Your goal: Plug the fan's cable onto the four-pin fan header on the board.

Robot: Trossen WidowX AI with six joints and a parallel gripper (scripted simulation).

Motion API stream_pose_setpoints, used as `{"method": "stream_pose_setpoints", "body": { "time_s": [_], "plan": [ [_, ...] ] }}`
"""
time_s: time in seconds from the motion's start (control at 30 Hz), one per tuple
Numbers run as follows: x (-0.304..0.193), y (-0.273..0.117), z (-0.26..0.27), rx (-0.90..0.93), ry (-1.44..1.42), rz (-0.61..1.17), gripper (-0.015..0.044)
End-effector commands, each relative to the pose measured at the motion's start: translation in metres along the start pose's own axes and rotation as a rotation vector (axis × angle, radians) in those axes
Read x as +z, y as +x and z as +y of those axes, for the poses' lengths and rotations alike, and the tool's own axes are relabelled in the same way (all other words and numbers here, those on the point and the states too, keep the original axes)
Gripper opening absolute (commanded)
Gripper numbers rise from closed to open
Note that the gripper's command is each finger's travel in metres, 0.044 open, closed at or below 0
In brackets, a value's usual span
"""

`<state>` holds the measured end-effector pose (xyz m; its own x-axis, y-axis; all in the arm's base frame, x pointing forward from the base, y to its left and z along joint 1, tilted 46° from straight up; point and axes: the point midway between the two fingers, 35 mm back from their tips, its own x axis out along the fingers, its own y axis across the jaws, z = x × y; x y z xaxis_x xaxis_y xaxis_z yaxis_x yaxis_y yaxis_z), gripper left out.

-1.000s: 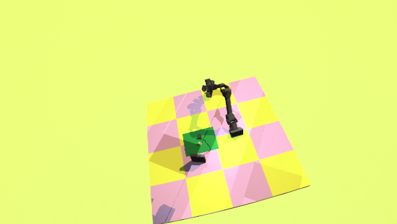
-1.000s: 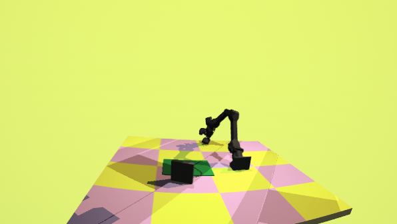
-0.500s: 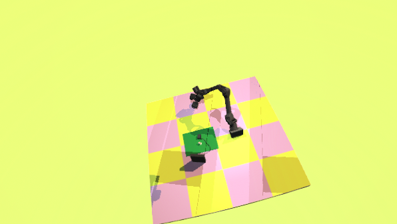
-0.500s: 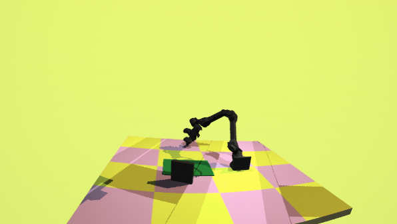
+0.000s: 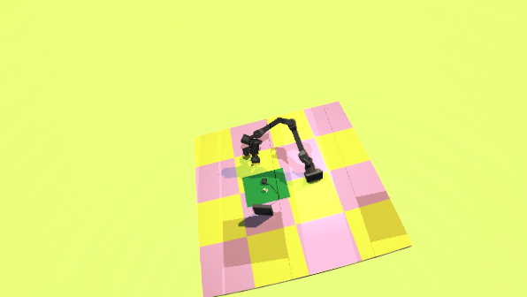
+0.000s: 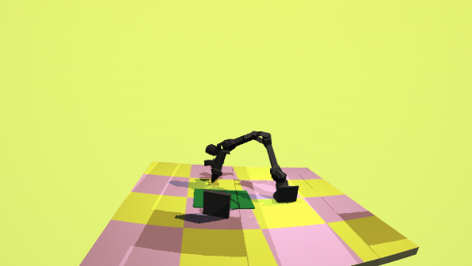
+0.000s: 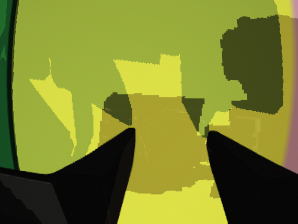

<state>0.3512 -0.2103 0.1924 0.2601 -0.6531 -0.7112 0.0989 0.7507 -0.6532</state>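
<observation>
The green board (image 5: 254, 197) (image 6: 199, 199) (image 7: 4, 105) lies flat on the mat. A small dark block (image 5: 263, 181), which looks like the plug, rests on it at the end of the thin cable (image 5: 278, 194). A small pale part (image 5: 264, 190), perhaps the header, is close in front of it; its pins are too small to make out. The black fan (image 5: 263, 209) (image 6: 216, 203) stands upright by the board's front edge. My gripper (image 5: 255, 163) (image 6: 214, 182) (image 7: 172, 136) is open and empty, pointing down above the mat behind the board. The wrist view shows no plug.
The arm's base (image 5: 313, 175) (image 6: 287, 194) stands right of the board, and the arm arches up from it behind the board. The checkered yellow and pink mat (image 5: 327, 239) (image 6: 297, 245) lies under everything. Dark shadows fall across it.
</observation>
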Motion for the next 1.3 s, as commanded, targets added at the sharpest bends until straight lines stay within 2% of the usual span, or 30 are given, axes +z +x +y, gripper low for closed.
{"method": "stream_pose_setpoints", "body": {
  "time_s": [0.0, 0.23, 0.47, 0.63, 0.83, 1.27],
  "plan": [
    [0.003, -0.001, 0.059, 0.064, -0.209, 0.101, 0.021],
    [-0.013, -0.021, 0.162, 0.097, -0.727, 0.314, 0.021],
    [-0.037, -0.062, 0.236, -0.038, -1.309, 0.499, 0.021],
    [-0.037, -0.063, 0.237, -0.043, -1.323, 0.503, 0.021],
    [-0.046, -0.033, 0.234, -0.045, -1.323, 0.503, 0.021],
    [-0.05, -0.018, 0.233, -0.045, -1.323, 0.503, 0.021]
  ]
}}
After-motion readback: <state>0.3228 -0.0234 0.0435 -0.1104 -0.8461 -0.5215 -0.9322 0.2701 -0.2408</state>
